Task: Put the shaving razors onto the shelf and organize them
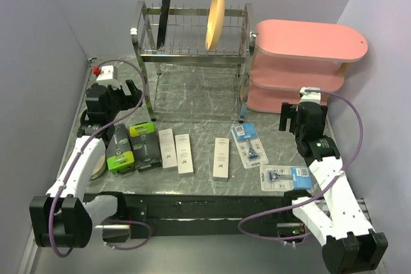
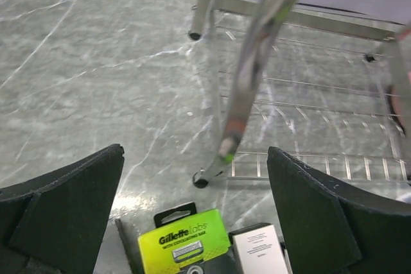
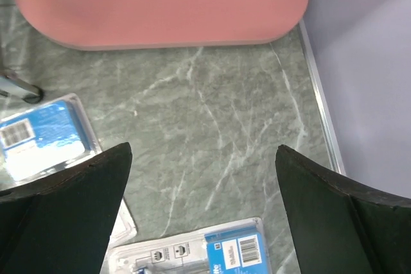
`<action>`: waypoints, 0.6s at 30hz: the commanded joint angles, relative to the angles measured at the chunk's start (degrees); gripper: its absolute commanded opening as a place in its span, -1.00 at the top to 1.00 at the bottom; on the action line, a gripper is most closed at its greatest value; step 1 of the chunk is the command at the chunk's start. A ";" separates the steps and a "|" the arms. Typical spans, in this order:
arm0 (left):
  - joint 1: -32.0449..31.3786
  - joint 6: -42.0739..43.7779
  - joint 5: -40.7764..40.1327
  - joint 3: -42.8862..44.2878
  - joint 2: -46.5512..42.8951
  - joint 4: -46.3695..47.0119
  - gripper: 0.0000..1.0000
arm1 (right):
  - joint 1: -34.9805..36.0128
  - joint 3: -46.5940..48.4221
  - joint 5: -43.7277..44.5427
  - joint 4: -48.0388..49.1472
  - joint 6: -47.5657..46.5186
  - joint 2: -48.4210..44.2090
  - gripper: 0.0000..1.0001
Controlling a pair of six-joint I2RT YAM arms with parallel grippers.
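Razors [image 1: 184,153]: seven packs flat in a row on grey marbled surface [image 1: 202,129], none on shelf [image 1: 308,43] yet | likely light; slim white boxes [image 1: 221,158] stiff card, pinch narrow sides; blister packs [image 1: 286,176] slick, flexy, grip card edge | left claw [image 2: 196,190], right claw [image 3: 202,197] wide open, empty | shelf pink, smooth oval boards, wooden posts, far right

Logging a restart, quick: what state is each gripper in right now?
Left gripper: open, holding nothing.
Right gripper: open, holding nothing.
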 commanded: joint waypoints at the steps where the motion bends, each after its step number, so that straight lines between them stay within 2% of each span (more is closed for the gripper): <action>1: -0.24 0.75 6.90 0.60 -1.35 2.20 -0.99 | 0.33 5.15 -4.25 1.05 -1.53 -0.82 -1.00; 5: -0.59 -0.02 7.61 0.76 -1.35 6.42 -0.99 | 0.42 6.82 -13.29 5.51 -4.18 -2.91 -1.00; 7: -1.20 -1.52 9.97 4.51 -0.92 6.52 -0.99 | 0.50 7.61 -18.57 8.42 -4.36 -2.66 -1.00; 9: -2.69 -1.71 8.42 6.47 -0.65 7.13 -0.99 | 0.42 9.98 -21.99 9.31 -3.75 -0.39 -1.00; 14: -4.81 1.18 3.58 7.09 1.19 12.13 -0.97 | 0.94 14.99 -23.42 9.92 -1.37 6.29 -1.00; 18: -5.25 2.34 5.23 7.35 4.52 14.43 -0.99 | 3.65 15.70 -24.21 13.60 -3.21 8.06 -0.97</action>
